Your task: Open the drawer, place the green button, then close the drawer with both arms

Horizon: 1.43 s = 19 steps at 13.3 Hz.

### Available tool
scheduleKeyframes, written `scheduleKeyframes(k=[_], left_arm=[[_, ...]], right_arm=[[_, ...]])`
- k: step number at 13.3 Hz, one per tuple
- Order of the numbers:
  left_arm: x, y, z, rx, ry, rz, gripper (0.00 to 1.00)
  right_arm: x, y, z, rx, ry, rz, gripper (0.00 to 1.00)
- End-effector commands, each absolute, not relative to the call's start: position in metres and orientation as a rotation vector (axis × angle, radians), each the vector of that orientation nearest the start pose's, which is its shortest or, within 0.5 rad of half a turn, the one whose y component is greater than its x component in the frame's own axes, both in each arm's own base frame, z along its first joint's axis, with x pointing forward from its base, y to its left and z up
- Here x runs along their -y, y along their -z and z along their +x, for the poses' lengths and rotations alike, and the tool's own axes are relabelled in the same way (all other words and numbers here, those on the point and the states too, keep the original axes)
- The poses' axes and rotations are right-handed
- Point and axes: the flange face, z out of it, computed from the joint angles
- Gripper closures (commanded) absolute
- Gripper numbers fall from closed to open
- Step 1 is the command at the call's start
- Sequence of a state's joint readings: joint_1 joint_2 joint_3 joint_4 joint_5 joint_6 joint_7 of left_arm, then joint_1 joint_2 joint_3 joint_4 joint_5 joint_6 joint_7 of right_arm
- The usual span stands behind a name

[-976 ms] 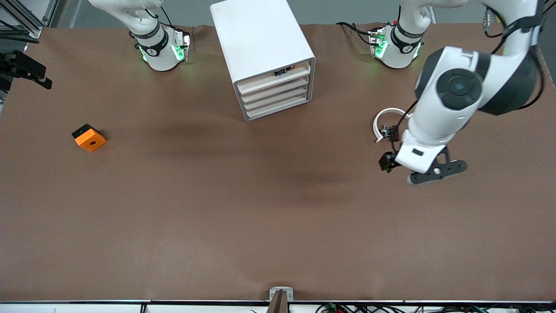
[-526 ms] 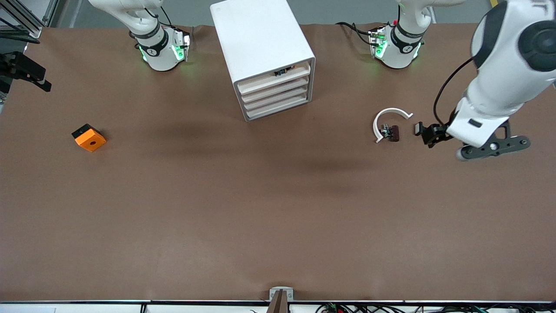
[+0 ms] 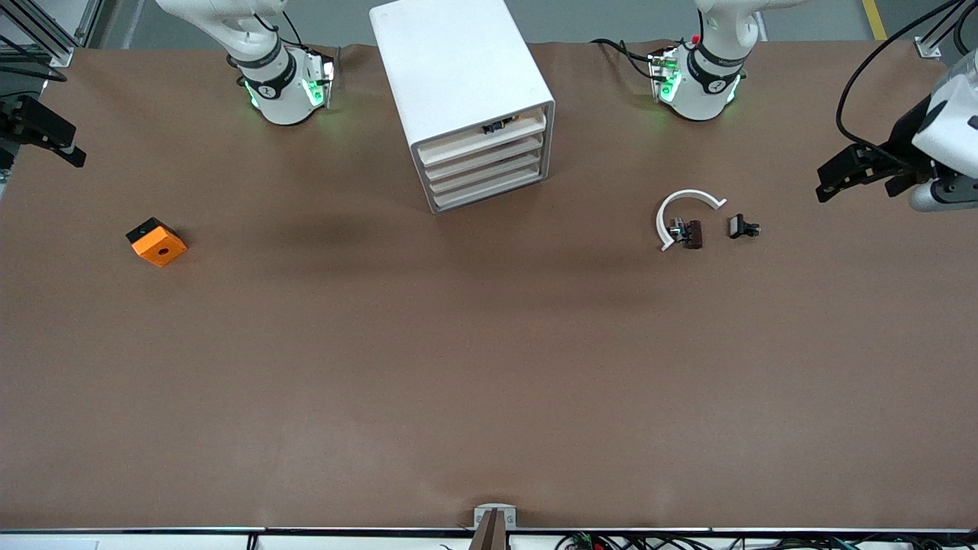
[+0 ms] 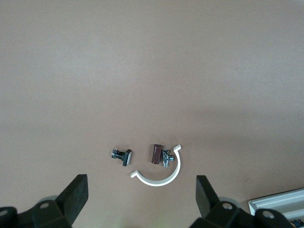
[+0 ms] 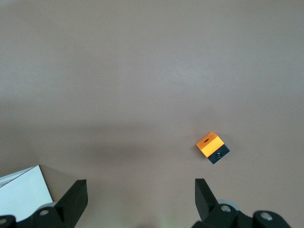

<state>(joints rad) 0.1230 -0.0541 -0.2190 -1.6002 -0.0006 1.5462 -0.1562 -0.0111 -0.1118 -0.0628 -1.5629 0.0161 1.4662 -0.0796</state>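
Left claw [image 3: 856, 174] hangs wide open, empty, over the table [image 3: 489, 367] edge; right claw [image 5: 137, 194] likewise, waiting. Button possibly inside top drawer [image 3: 483, 142].

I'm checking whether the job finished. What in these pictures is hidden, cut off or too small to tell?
- Front view: the dark bit above the top drawer is too small to identify.
- Front view: the open left gripper, over the table's left-arm end, has its arm cut by the edge.
- Front view: the open right gripper is mostly cut off.
- Right wrist view: only a corner of the cabinet shows.
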Motion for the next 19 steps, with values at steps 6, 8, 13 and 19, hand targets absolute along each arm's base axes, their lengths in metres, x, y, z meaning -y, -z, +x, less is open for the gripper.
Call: scheduleKeyframes(k=[6,8,13,19], left_arm=[[0.072,-0.652,0.481,0.049,-0.004,-3.118,0.00],[0.070,-0.652,0.482,0.044,-0.003,-3.117,0.00],[0.056,-0.651,0.503,0.066,0.003,-3.087,0.00],[0.051,-0.659,0.532,0.082,0.043,-3.100,0.00]], right_arm=[[0.035,-0.681,0.498,-0.005,0.045,-3.097,0.00],[0.035,-0.680,0.498,-0.002,0.040,-3.097,0.00],[0.036,-0.679,0.497,-0.007,0.026,-3.097,0.00],[0.030,-0.679,0.496,-0.078,0.012,-3.096,0.00]])
